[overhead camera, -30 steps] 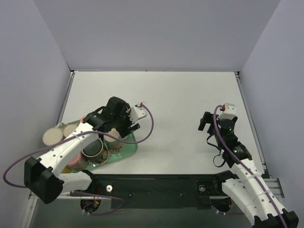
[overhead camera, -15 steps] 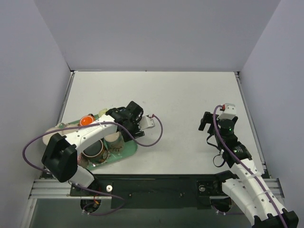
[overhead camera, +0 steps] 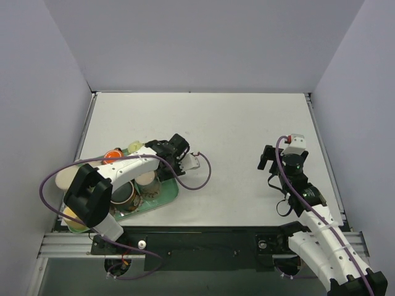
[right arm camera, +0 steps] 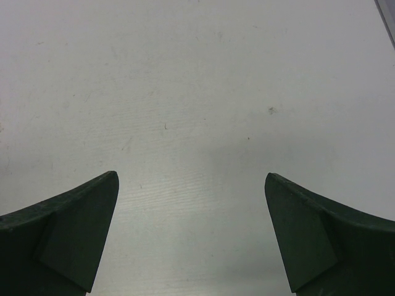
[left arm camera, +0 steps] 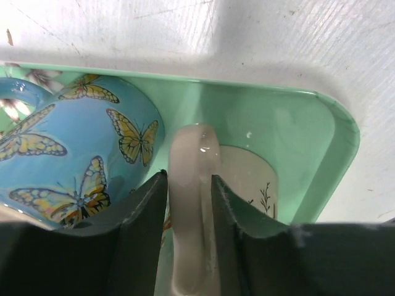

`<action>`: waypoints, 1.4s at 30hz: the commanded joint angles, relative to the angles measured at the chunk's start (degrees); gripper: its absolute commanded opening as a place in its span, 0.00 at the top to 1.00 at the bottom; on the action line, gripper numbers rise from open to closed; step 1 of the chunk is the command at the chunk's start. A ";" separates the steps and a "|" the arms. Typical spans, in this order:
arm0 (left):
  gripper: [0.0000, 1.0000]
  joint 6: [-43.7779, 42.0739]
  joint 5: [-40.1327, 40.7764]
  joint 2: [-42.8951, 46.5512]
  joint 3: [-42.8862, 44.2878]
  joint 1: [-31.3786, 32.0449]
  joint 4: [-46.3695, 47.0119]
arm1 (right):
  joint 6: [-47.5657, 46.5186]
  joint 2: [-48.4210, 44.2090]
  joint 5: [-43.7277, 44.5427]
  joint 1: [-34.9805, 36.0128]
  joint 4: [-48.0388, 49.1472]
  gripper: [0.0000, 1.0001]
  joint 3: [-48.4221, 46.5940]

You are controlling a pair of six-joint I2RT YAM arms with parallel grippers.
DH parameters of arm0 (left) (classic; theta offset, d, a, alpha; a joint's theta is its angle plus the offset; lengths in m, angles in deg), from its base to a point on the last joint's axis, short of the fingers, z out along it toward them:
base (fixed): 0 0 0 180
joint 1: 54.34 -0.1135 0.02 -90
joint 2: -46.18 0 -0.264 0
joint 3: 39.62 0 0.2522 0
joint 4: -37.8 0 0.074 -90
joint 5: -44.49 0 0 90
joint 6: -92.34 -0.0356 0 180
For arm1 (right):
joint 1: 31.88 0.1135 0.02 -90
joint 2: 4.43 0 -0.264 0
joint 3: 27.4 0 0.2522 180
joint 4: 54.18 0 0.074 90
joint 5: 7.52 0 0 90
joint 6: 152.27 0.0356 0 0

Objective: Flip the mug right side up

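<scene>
A cream mug [overhead camera: 147,179] stands bottom up on the green tray [overhead camera: 164,196], near the tray's right end. In the left wrist view its body [left arm camera: 248,177] carries a thin plant drawing and its handle [left arm camera: 192,203] runs up between my fingers. My left gripper [left arm camera: 189,177] is shut on that handle, both pads pressed against it; from above, the gripper [overhead camera: 162,168] reaches down to the mug from the upper right. Far to the right, my right gripper [right arm camera: 191,185] hangs open over bare table with nothing between its fingers, and shows from above [overhead camera: 266,161].
A blue butterfly mug [left arm camera: 74,154] sits right beside the held handle on the tray. A dark-lined cup [overhead camera: 122,192] also stands on the tray. An orange object [overhead camera: 112,155] and pale dishes [overhead camera: 64,179] lie at the table's left edge.
My left arm lowered its gripper to the cream mug, and the jaws closed onto the handle. The right arm has not moved.
</scene>
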State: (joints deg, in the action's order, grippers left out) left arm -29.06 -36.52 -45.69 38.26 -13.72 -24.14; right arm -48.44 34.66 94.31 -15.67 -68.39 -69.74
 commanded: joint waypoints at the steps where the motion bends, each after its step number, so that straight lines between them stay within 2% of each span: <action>1: 0.68 0.72 -0.20 0.38 1.09 0.16 -0.86 | -0.20 0.63 1.61 0.14 0.89 0.00 -0.95; 2: 0.81 0.90 -0.81 0.64 1.88 0.07 -1.56 | -0.29 0.46 1.44 0.14 0.71 0.00 -0.95; 4: 1.00 1.51 -3.01 1.43 3.20 0.07 -2.52 | -0.11 0.37 1.17 0.14 0.62 0.00 -1.22; 10: 1.00 3.70 -5.83 5.29 7.86 0.07 -4.81 | 2.34 -0.07 -2.86 0.14 -3.85 0.00 -4.20; 13: 1.00 7.39 -6.97 9.08 12.24 -2.11 -1.83 | 6.81 0.11 -13.98 0.84 -4.39 0.01 -7.44; 15: 1.00 10.91 -11.17 10.66 17.41 -4.39 -2.34 | 10.24 0.63 -19.19 3.12 -1.59 0.01 -8.50; 17: 1.00 14.77 -17.41 11.45 22.94 -6.68 -4.45 | 12.27 1.51 -21.32 7.42 1.75 0.01 -9.73; 20: 1.00 20.04 -28.72 13.64 28.59 -9.59 -5.34 | 13.33 3.35 -24.13 18.29 9.64 0.02 -11.41; 23: 1.00 23.13 -34.99 16.28 30.01 -10.74 -3.42 | 13.77 8.43 -25.28 26.31 17.48 0.02 -12.90; 26: 1.00 25.33 -37.20 18.83 29.84 -10.48 -1.92 | 12.55 13.54 -26.51 32.90 21.36 0.04 -17.98; 30: 1.00 25.60 -37.03 20.94 28.52 -9.69 0.19 | 8.60 19.09 -24.94 36.79 19.17 0.09 -24.06; 34: 1.00 25.24 -36.77 21.21 27.73 -9.51 0.11 | 6.13 20.23 -25.38 38.98 23.46 0.12 -24.07; 36: 1.00 26.03 -37.99 21.56 27.47 -9.51 0.98 | 7.26 22.07 -25.37 39.69 25.74 0.22 -24.33; 37: 1.00 26.30 -39.39 21.82 27.55 -9.42 1.77 | 7.97 24.34 -27.02 39.87 26.11 0.33 -25.72; 38: 1.00 26.56 -39.84 22.00 27.55 -9.42 2.82 | 9.02 25.58 -28.00 39.78 25.94 0.40 -26.52; 40: 1.00 27.53 -40.20 22.27 27.29 -9.33 4.49 | 10.16 29.62 -30.81 40.13 25.58 0.61 -28.55; 41: 1.00 27.88 -39.85 22.44 26.68 -9.33 4.85 | 10.69 30.16 -31.60 40.22 25.67 0.77 -29.07; 42: 1.00 27.79 -39.41 22.62 26.33 -9.42 5.29 | 10.87 30.17 -31.44 40.13 25.41 0.89 -29.25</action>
State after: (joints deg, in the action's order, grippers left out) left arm -5.00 -70.72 -25.74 64.32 -23.75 -27.99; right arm -38.71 61.67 66.60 24.02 -47.62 -95.66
